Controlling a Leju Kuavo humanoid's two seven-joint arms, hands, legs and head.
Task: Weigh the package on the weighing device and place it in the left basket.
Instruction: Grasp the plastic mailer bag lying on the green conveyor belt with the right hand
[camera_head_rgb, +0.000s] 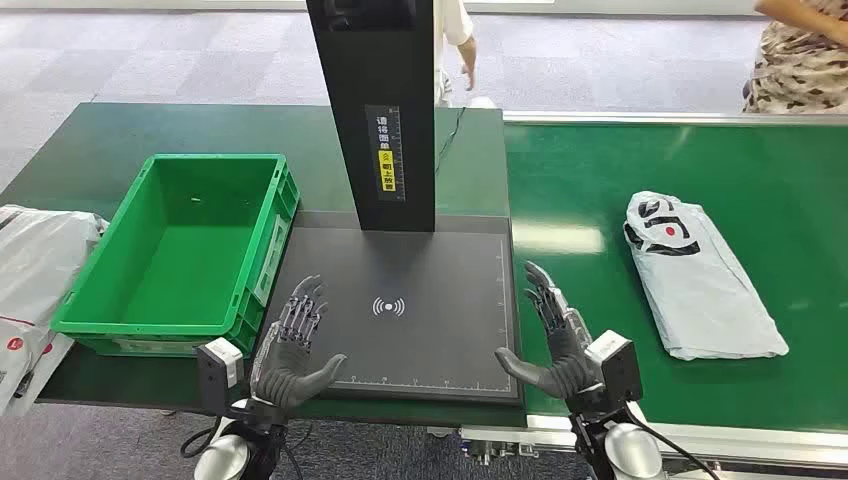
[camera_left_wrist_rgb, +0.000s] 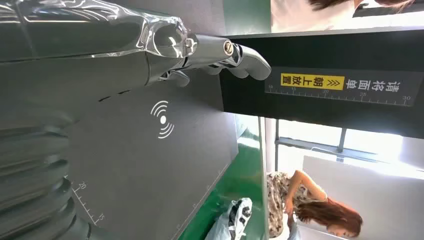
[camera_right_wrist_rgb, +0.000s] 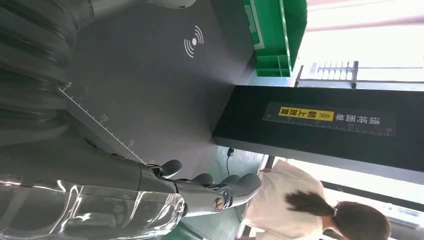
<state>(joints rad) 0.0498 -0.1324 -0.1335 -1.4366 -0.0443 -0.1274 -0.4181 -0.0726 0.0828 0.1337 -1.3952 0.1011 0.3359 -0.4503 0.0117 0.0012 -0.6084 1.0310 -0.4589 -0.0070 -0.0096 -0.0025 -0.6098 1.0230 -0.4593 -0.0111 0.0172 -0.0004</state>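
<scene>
Both hands, left (camera_head_rgb: 292, 345) and right (camera_head_rgb: 556, 335), open and empty over bare scale (camera_head_rgb: 420, 330); package (camera_head_rgb: 697, 275) unweighed on right belt (camera_head_rgb: 600, 300); basket (camera_head_rgb: 150, 320) unfilled.

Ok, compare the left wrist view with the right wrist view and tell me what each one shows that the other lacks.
Left wrist view alone: the left hand and an end of the grey package on the green belt. Right wrist view alone: the right hand and a corner of the green basket. Both share the dark weighing plate with its wireless symbol, and the black post with its yellow label.
</scene>
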